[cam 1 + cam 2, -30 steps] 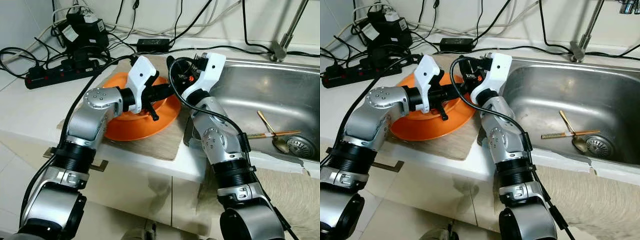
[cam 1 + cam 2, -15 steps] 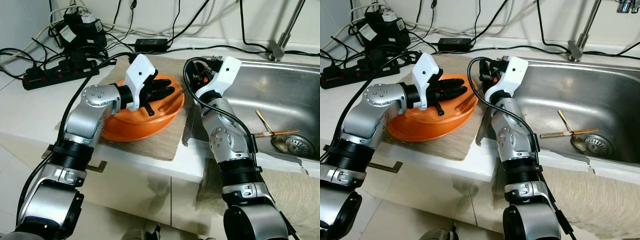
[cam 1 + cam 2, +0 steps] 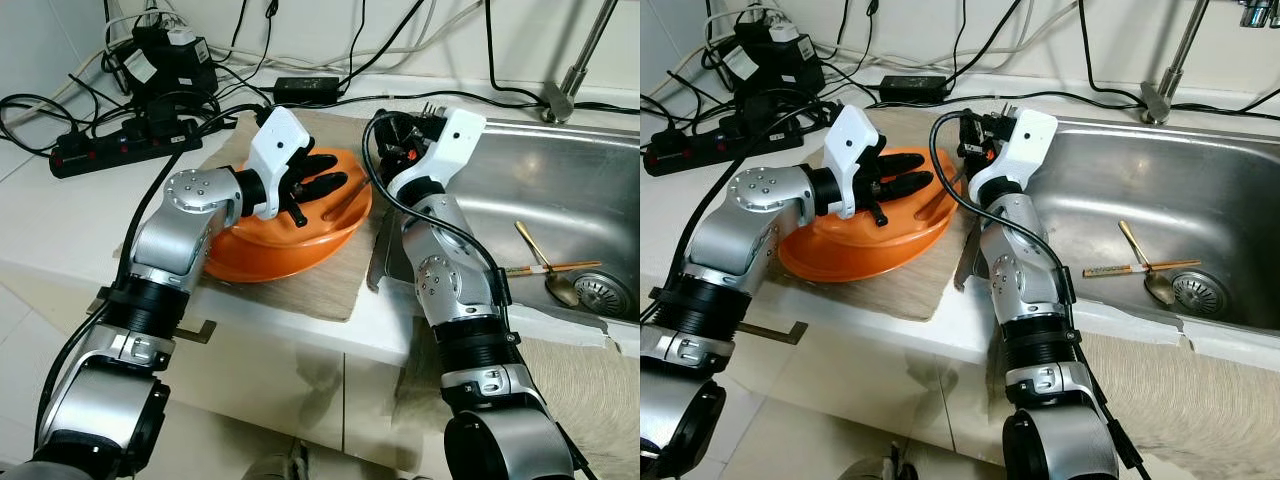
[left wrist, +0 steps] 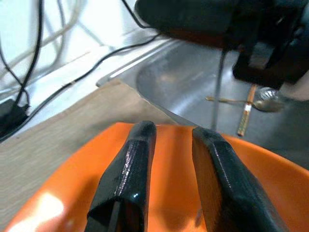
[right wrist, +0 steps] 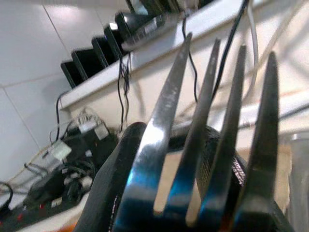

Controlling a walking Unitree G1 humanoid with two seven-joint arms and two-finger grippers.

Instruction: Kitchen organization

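A: What does the bowl (image 3: 290,235) look like?
B: Orange, glossy, wide and shallow. It sits tilted on a beige mat (image 3: 300,285) on the white counter (image 3: 60,215), at 9 o'clock from the sink (image 3: 560,200).

A: And the left gripper (image 3: 325,187)?
B: It lies over the bowl's rim, pointing toward 3 o'clock. In the left wrist view its two black fingers (image 4: 130,174) stand a narrow gap apart above the orange inside; I cannot tell whether they pinch the rim.

A: The right gripper (image 3: 975,150)?
B: Up at the sink's 9 o'clock edge, clenched on a fork (image 5: 212,145). The four steel tines fill the right wrist view.

A: Any writing?
B: White labels on the black adapters (image 3: 165,55) at 11 o'clock, too small to read.

A: Edges and room?
B: The mat ends short of the counter's front edge. At 12 o'clock lie cables, and at 10 o'clock a power strip (image 3: 120,140). In the sink basin, a spoon (image 3: 545,270) and chopsticks (image 3: 545,267) lie near the drain (image 3: 605,292); the basin's far half is bare steel. The tap (image 3: 570,75) stands at 1 o'clock.
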